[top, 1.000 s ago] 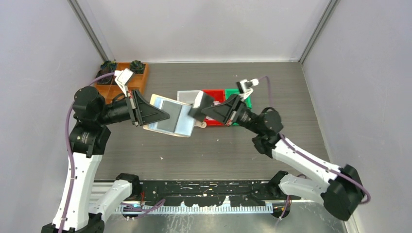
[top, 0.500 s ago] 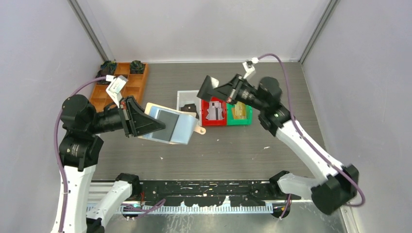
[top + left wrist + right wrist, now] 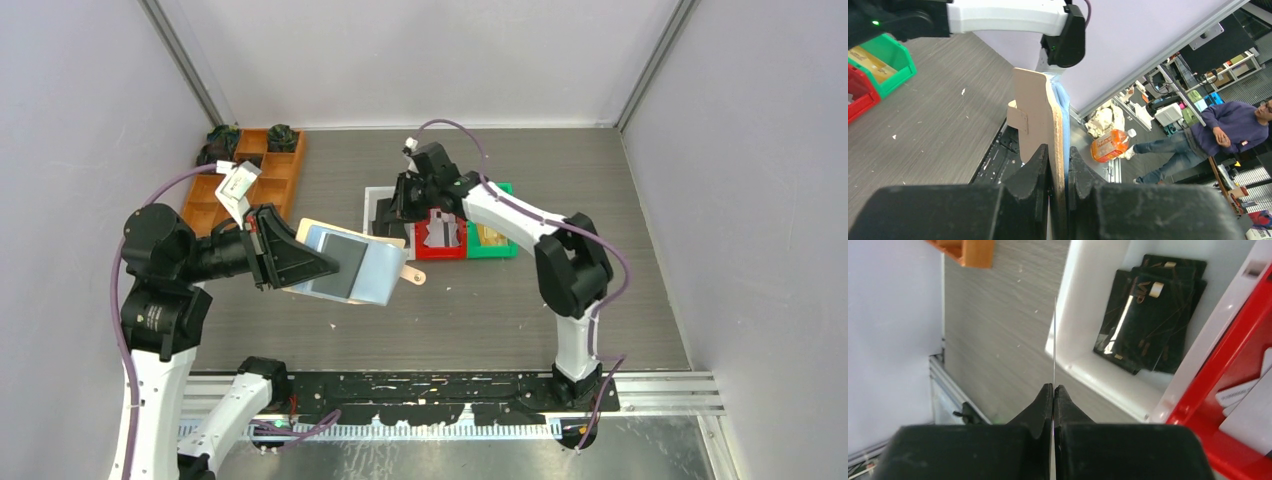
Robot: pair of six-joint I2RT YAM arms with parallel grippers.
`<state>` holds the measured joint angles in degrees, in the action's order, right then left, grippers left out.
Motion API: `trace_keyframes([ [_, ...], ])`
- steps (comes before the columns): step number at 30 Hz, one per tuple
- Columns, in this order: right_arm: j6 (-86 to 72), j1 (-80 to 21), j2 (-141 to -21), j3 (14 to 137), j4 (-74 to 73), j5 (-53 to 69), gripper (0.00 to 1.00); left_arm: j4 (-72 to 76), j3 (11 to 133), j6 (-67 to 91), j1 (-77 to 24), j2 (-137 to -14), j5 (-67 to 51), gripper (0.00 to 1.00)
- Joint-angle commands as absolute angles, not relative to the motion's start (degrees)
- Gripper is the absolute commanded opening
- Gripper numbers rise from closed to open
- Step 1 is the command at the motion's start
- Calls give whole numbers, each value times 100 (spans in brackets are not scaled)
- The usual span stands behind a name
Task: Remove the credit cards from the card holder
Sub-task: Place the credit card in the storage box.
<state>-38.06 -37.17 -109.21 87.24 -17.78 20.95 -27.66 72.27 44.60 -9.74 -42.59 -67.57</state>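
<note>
My left gripper (image 3: 303, 262) is shut on the card holder (image 3: 352, 266) and holds it above the table, its blue-grey pockets facing up. In the left wrist view the tan card holder (image 3: 1038, 107) stands edge-on between the jaws of the left gripper (image 3: 1058, 149). My right gripper (image 3: 395, 203) hovers over the white bin (image 3: 371, 213). In the right wrist view the right gripper (image 3: 1053, 386) is shut on a thin credit card (image 3: 1054, 340) seen edge-on, just left of the white bin's rim (image 3: 1074, 315). Black credit cards (image 3: 1148, 310) lie stacked in that bin.
A red bin (image 3: 441, 251) with white-patterned cards and a green bin (image 3: 494, 247) with a gold card stand right of the white one. An orange-brown compartment tray (image 3: 272, 170) sits at the back left. Grey walls close in both sides.
My right arm has swung away from the card holder to the back, over the white bin, carrying the card. The left arm has drawn the card holder slightly nearer.
</note>
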Motion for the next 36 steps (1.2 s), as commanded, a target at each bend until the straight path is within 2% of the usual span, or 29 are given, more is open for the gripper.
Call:
trace_keyframes([
  [1, -3349, -3691, -11372, 9682, -2232, 1758, 1, -2403, 7217, 4500, -968, -4192, -6896, 0],
  [13, -3288, -3710, -12241, 10409, -2487, 1662, 1, -2356, 7217, 4491, -965, -4166, -6906, 0],
  [19, -3291, -3849, -12302, 10551, -2483, 1592, 10, -2339, 7206, 4495, -970, -4181, -6885, 0],
  [24, -3240, -3868, -12313, 10619, -2523, 1356, 11, -2307, 7242, 4553, -966, -4189, -6886, 0],
  [26, -3243, -3875, -12378, 10715, -2589, 1384, 15, -2298, 7242, 4571, -969, -4184, -6882, 0],
  [32, -3194, -3875, -12308, 10816, -2733, 1134, 33, -2289, 7283, 4579, -971, -4166, -6877, 0],
  [36, -3081, -3876, -11999, 10839, -2820, 903, 35, -2302, 7304, 4579, -968, -4162, -6882, 0],
])
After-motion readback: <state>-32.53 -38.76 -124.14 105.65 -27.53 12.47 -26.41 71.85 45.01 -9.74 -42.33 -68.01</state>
